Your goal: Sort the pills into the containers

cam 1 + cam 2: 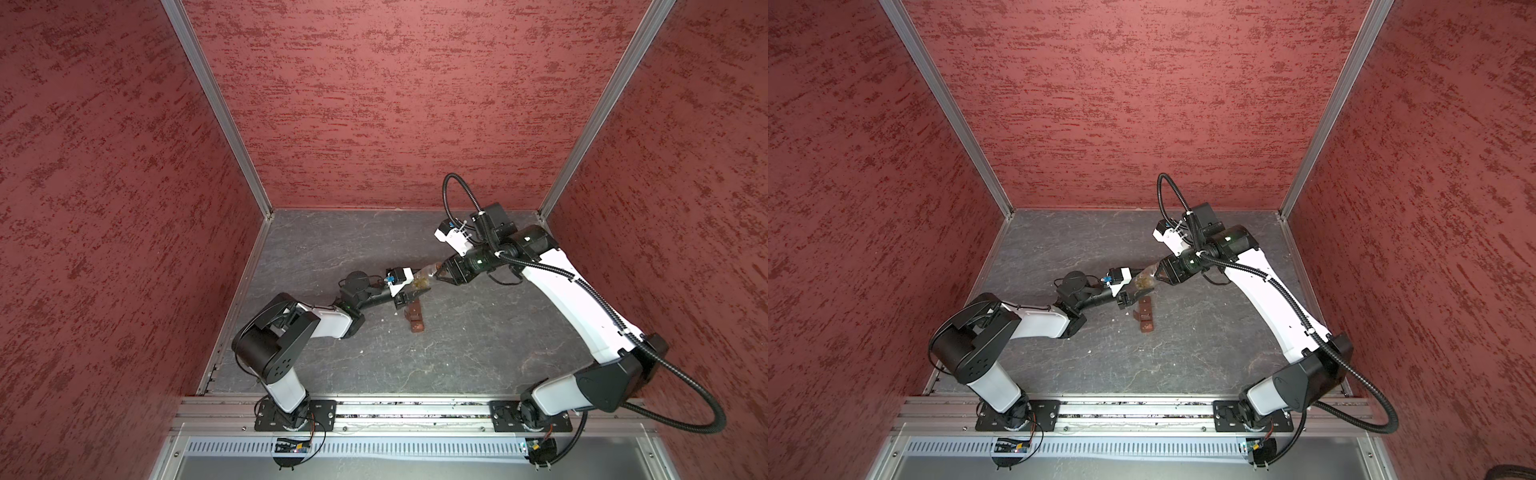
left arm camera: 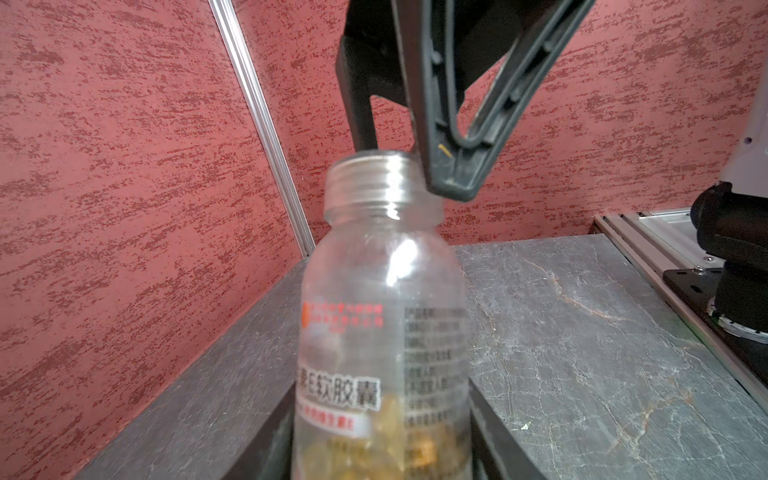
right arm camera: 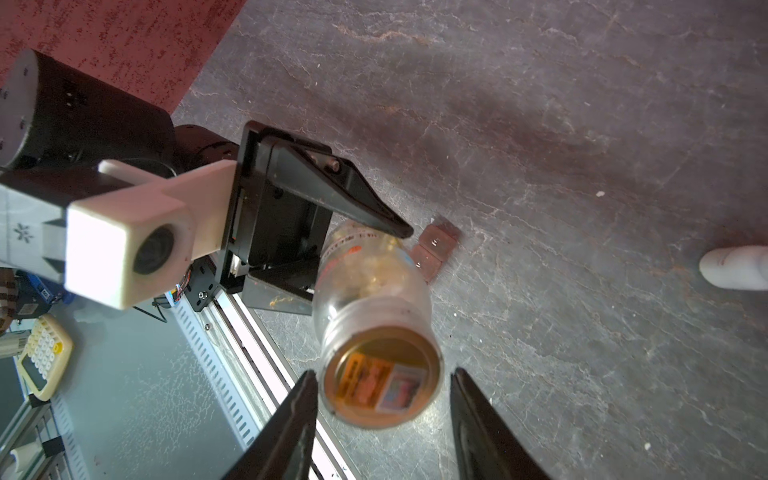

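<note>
Spanning the floor of a red-walled booth, the grey, veined bench carries two white-and-black arms that meet near its middle in both top views; the left arm reaches in from the left, and the right arm bends round from the right.

Between them, raised off the bench, is a clear plastic bottle with printed labels; it lies tilted, its base toward the left arm and its capped neck toward the right arm.

The left gripper has its jaws closed on the lower body of the bottle, one black finger lying across its side in the right wrist view.

The right gripper is at the bottle's mouth with its jaws open, one on each side of the rim; a narrow gap shows at each side in the right wrist view, while in the left wrist view one finger overlaps the neck, and contact there cannot be told.

The containers, a narrow dark-brown strip of square compartments, lie flat on the bench just below the left gripper, the strip's far end hidden under it in both top views; the right wrist view shows compartments just beyond the bottle.

The pills, yellow and translucent, sit heaped in the base of the bottle; whether any lie in the compartments cannot be told.
</note>
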Controlling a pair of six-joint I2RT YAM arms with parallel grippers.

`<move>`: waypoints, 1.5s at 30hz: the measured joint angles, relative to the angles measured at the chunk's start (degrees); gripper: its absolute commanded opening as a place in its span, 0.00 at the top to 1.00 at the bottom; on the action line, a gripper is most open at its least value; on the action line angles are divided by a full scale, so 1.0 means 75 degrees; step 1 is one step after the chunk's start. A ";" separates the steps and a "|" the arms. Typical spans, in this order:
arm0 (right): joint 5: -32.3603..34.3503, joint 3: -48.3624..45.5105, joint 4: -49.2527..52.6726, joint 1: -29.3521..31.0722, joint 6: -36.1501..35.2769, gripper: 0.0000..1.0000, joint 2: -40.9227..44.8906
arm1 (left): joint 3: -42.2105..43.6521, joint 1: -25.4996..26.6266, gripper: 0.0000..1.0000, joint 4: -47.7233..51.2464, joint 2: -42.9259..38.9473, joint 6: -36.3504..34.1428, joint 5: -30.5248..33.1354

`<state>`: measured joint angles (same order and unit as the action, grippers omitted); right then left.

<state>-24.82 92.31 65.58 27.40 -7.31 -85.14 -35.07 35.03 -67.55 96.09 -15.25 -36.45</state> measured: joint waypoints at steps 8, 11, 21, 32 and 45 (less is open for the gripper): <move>0.0417 0.0096 0.0032 0.0003 0.0125 0.23 0.0189 | 0.0000 0.0000 1.00 -0.0087 0.0102 -0.0003 0.0154; 0.0428 0.0396 -0.0058 -0.0067 0.0554 0.23 0.0294 | 0.0000 0.0029 1.00 -0.0105 0.0169 -0.0125 0.0391; -0.0682 0.0740 -0.1000 -0.0784 0.3975 0.34 0.0122 | -0.0020 0.0221 1.00 -0.1212 0.1017 -0.1160 0.2314; -0.0338 -0.0466 -0.1795 -0.0825 0.6207 0.32 -0.0128 | -0.0699 0.0825 1.00 -0.1539 0.1542 -0.2876 0.3768; -0.0294 -0.0749 -0.2157 -0.0825 0.6545 0.45 -0.0152 | -0.0711 0.1003 1.00 -0.1597 0.1702 -0.3305 0.4057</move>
<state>-27.03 86.70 49.41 21.21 41.78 -86.28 -40.40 42.54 -79.53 108.86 -40.03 -6.02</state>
